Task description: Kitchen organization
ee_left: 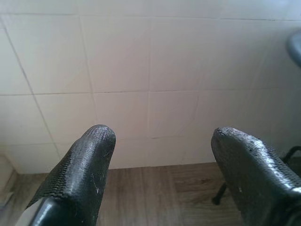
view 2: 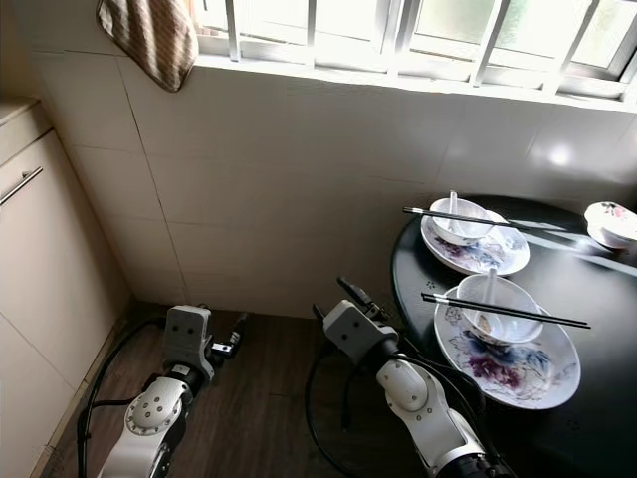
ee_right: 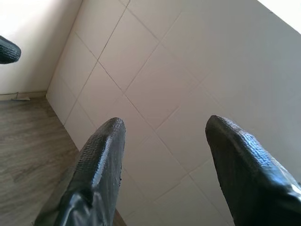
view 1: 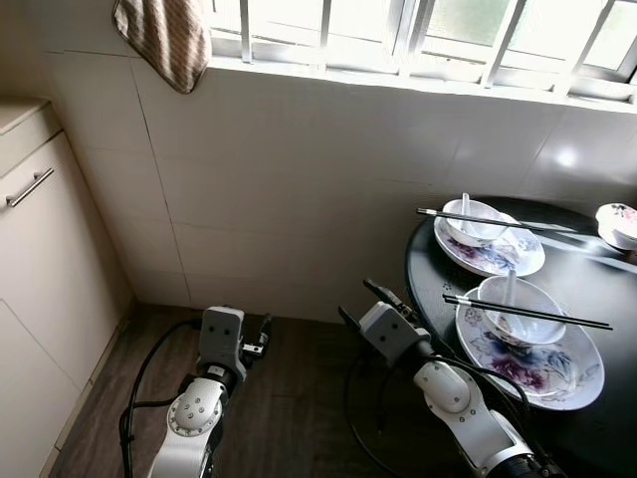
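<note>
Both grippers, left gripper (ee_left: 160,155) and right gripper (ee_right: 162,155), hang low with fingers apart, empty, facing tiled wall (view 1: 299,169). Head views add bowls (view 1: 518,309) with chopsticks (view 1: 528,312) on plates on the black table (view 1: 617,428).

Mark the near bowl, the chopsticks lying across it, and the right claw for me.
Near bowl (view 1: 532,299), left eye view, its white rim.
Chopsticks (view 1: 567,318), left eye view, mid-shaft.
Right claw (ee_right: 164,136), right wrist view, midway between fingertips.
</note>
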Controlling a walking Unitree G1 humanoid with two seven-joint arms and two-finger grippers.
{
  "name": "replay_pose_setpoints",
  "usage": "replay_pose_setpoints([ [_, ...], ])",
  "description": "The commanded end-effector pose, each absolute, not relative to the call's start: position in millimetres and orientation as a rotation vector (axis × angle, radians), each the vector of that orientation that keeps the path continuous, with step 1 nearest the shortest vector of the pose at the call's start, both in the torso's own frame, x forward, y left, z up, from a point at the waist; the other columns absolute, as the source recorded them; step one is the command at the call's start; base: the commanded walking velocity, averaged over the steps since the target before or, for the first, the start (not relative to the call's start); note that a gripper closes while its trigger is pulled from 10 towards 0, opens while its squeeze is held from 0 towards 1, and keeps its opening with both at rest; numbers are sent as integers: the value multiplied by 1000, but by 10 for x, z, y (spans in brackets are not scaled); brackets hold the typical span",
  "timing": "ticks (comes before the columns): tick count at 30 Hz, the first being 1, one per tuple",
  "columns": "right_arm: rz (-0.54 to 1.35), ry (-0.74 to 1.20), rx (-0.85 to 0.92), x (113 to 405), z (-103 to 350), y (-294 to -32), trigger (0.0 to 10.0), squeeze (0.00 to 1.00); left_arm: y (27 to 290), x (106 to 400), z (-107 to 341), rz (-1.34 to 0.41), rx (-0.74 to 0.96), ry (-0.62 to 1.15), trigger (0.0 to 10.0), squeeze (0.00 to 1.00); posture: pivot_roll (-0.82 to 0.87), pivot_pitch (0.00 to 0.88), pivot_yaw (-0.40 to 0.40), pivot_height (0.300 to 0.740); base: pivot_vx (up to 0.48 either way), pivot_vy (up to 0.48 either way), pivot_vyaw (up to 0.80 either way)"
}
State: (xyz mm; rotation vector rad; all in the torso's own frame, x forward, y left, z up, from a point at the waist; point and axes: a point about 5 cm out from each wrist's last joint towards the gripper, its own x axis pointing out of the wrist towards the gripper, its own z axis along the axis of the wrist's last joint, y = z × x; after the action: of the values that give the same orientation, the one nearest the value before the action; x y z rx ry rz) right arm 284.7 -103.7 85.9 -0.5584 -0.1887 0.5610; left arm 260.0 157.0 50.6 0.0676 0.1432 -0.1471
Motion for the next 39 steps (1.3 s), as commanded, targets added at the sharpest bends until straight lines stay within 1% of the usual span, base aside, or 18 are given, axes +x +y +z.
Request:
replay_pose_setpoints([
  [1, 546, -173, -558, 2845, 846, -1135, 10000, 0, 1492, 2624, 530, -173, 50, 135, 10000, 0, 84, 0, -73, 740, 0, 0, 0],
  [10, 537, -155, -547, 2858, 830, -1150, 10000, 0, 1493, 2634, 517, -180, 51, 144, 10000, 0, 82, 0, -64, 740, 0, 0, 0],
  [21, 510, -163, -564, 2840, 832, -1157, 10000, 0, 1493, 2690, 525, -208, 38, 150, 10000, 0, 57, 0, -34, 740, 0, 0, 0],
  [29, 467, -159, -589, 2833, 822, -1198, 10000, 0, 1469, 2714, 527, -234, 29, 159, 10000, 0, 37, 0, -13, 740, 0, 420, 0],
  [32, 444, -155, -589, 2852, 830, -1223, 10000, 0, 1473, 2719, 531, -233, 27, 152, 10000, 0, 18, 0, 9, 740, -85, 0, 0],
  [39, 389, -134, -609, 2902, 843, -1288, 10000, 0, 1479, 2726, 513, -240, 12, 167, 10000, 0, 9, 0, 10, 740, 0, 0, 0],
])
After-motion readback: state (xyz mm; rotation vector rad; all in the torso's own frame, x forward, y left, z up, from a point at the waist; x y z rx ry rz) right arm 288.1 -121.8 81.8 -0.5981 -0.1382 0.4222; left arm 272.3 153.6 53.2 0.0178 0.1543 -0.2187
